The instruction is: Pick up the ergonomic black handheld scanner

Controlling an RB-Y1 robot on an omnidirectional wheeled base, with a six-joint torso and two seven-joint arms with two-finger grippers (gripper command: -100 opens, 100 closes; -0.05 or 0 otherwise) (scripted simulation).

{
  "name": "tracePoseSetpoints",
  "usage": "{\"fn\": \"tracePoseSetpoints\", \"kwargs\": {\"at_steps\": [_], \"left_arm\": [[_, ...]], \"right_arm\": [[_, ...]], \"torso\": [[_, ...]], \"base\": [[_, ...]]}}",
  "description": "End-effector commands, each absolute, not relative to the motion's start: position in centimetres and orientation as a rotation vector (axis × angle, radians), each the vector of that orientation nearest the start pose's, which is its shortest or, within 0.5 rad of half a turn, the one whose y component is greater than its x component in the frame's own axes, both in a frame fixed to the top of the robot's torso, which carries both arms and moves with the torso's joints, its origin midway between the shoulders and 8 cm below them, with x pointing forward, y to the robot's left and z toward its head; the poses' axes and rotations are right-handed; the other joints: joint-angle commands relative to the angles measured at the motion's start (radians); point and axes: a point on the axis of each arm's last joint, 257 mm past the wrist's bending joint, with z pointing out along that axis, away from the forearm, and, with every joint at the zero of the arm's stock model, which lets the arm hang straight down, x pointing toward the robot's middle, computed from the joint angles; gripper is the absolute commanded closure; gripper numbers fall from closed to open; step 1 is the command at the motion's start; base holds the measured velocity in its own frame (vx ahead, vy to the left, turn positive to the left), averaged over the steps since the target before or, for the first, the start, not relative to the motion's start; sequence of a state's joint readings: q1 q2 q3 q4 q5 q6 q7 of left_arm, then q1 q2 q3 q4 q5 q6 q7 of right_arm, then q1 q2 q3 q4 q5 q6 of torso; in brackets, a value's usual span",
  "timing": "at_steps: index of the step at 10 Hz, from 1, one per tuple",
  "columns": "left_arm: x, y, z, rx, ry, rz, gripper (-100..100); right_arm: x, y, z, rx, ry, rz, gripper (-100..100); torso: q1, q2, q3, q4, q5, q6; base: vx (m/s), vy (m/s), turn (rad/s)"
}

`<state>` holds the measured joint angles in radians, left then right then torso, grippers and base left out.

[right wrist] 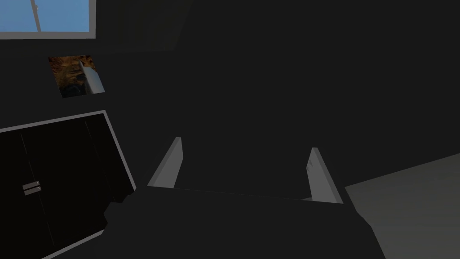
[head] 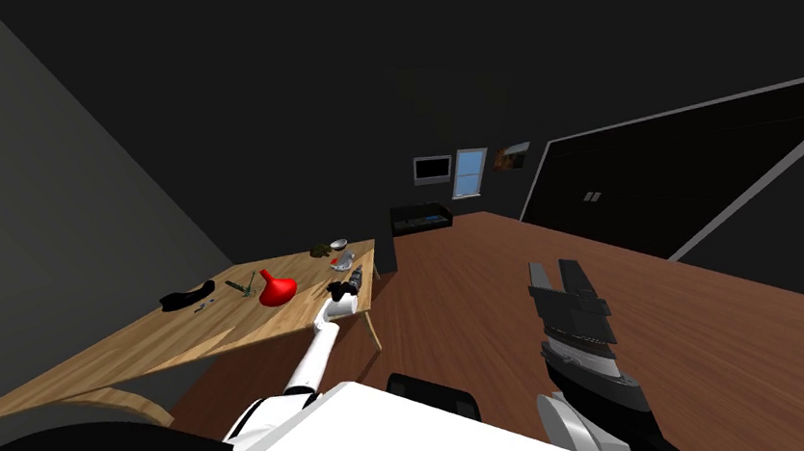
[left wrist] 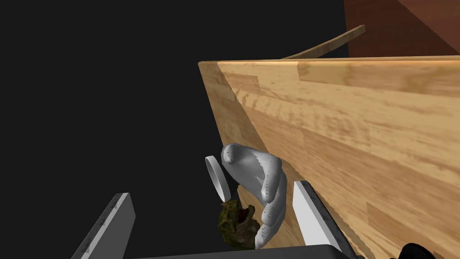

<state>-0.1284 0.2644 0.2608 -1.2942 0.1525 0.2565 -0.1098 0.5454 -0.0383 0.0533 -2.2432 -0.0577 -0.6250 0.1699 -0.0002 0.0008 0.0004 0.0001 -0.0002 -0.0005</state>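
Dark walls and a reddish wood floor (head: 519,319) frame a pale wooden table (head: 116,357), and the left gripper (left wrist: 211,189) hangs over one end of it with its two blades spread wide and nothing held. Between those blades lie a pale grey ridged object (left wrist: 258,180), a white ring (left wrist: 217,177) and a small green dinosaur toy (left wrist: 236,222), none of which is what the task wants. The right gripper (right wrist: 246,145) is raised over the floor, well apart from the table, its blades also parted and empty.

The scanner (head: 187,296) lies flat on the tabletop, well apart from the left hand, past a red bulb-shaped object (head: 277,290) and some small tools. It shows as a low, matte black, curved body, thicker at one end and tapering at the other; finer detail is too small to read.

I judge this the approach step, with no grasp begun. The next move calls for carrying the open left hand along the table, clear of the red object, then lining the blades across the narrower part of the scanner.
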Motion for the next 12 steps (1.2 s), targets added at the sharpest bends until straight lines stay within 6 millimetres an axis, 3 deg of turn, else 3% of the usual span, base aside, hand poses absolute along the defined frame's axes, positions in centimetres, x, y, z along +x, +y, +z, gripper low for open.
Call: {"fn": "tracePoseSetpoints", "kwargs": {"at_steps": [1,12], "left_arm": [[54.5,44.5,-31.2,-1.491,1.337,-0.715,-100],[55.0,44.8,-32.5,-1.676,1.454,-0.625,-100]], "right_arm": [[32.8,-26.9,1.6,0.579,0.613,1.226,0],[32.8,-26.9,1.6,0.579,0.613,1.226,0]], "torso": [[0.0,0.0,0.0,0.0,0.0,0.0],[0.002,0.0,0.0,0.0,0.0,0.0]], "base": [[-0.009,-0.011,-0.006],[-0.006,0.013,0.004]]}}
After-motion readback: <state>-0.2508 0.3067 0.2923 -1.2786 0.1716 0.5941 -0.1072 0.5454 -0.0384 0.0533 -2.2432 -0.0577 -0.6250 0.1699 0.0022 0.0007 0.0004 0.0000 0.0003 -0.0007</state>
